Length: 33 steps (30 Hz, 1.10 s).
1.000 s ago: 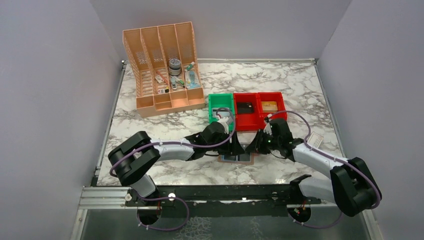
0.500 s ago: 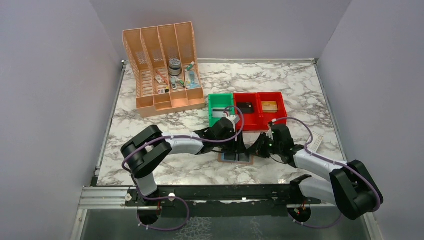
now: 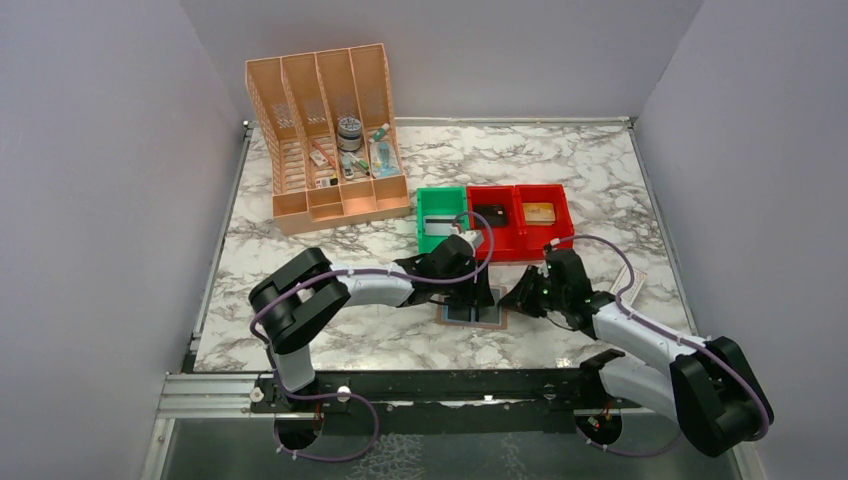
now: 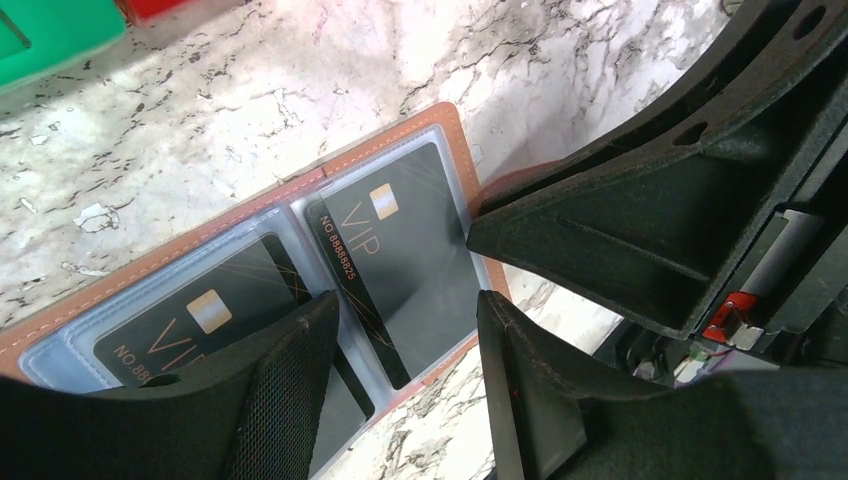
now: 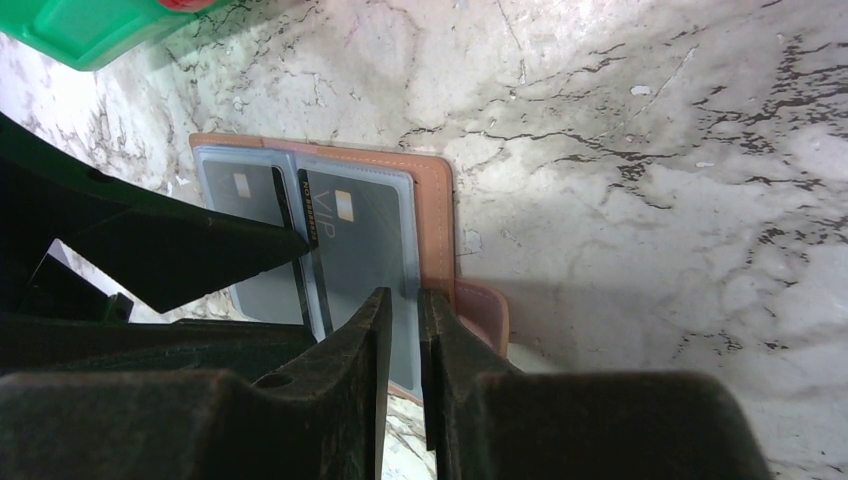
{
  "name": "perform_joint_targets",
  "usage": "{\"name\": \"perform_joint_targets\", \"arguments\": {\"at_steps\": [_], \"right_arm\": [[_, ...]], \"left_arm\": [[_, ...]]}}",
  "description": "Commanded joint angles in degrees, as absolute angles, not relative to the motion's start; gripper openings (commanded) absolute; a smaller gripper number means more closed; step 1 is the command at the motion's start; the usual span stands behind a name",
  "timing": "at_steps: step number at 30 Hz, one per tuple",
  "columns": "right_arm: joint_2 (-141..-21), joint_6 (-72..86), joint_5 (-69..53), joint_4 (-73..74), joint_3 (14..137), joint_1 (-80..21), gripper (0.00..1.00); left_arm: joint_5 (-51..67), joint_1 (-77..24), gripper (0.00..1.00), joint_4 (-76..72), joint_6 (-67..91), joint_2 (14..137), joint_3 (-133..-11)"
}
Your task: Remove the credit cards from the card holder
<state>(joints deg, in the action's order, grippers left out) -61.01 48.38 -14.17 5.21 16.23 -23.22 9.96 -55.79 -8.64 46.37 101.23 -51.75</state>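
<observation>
Card holder [image 3: 471, 316] open flat on marble table [image 3: 560, 170], near centre | credit cards [image 4: 400, 270]: two black, likely light, stiff, slick, sleeved; take by an exposed edge | left gripper [image 4: 408, 305] spread above them | right gripper [image 5: 405, 295] nearly together at holder's right edge, grip unclear

Marble table [image 3: 560, 160] — card holder [image 3: 472, 316], bins [image 3: 500, 188], rack [image 3: 340, 207], perhaps box [image 3: 630, 278]

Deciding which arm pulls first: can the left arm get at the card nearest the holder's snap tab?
Probably yes: the open left fingers straddle that card unobstructed. But a clear pocket covers it and the right fingers crowd the holder.
</observation>
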Motion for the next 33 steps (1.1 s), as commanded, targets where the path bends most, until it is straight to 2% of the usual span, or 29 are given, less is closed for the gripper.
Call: {"name": "perform_joint_targets", "arguments": {"at_steps": [1, 9, 22, 33], "right_arm": [[-63.6, 46.2, -12.9, 8.2, 16.3, -23.1, 0.17], [-68.4, 44.9, -14.4, 7.0, 17.1, -23.1, 0.11], [-72.0, 43.1, -16.6, 5.2, 16.5, -23.1, 0.04], [-73.5, 42.9, -18.0, 3.9, 16.2, -23.1, 0.01]], "left_arm": [[5.3, -56.3, 0.56, -2.8, 44.8, 102.4, -52.3], [5.0, -56.4, 0.56, -3.1, 45.8, 102.9, -51.6], [10.6, -56.3, 0.56, -17.0, 54.1, 104.0, -45.9], [9.8, -56.3, 0.49, -20.0, 56.6, 100.8, -45.3]]}}
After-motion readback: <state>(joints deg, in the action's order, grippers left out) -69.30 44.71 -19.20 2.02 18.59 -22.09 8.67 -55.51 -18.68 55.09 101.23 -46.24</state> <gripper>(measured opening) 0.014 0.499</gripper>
